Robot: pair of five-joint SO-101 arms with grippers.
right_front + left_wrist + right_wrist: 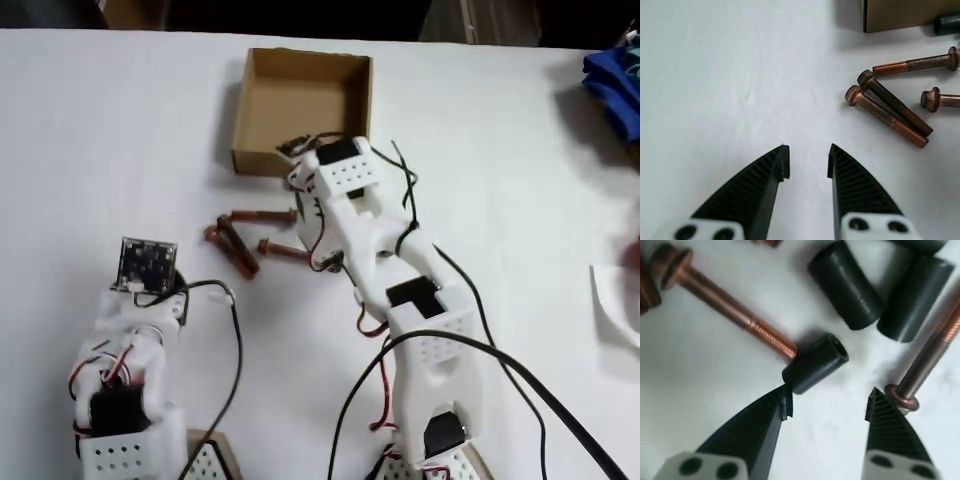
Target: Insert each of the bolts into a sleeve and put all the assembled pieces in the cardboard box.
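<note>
Lying flat on the white table (690,380), one copper bolt (725,302) meets a black sleeve (815,363) thread-first (entered or merely touching: cannot tell). Insertion looks to be in hand. Next, the right gripper (829,402), jaws spread, likely needs to close squarely round that sleeve. The left gripper (807,162) gapes, empty. The cardboard box (300,100) stands just beyond.

Bolt (725,302) tip at sleeve (816,363) (jaws apart)

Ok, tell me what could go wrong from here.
The open right tool has one finger at the end of the nearest sleeve, by a bolt's thread: closing may knock it away. The other finger sits by a second bolt's head and might catch it.
</note>
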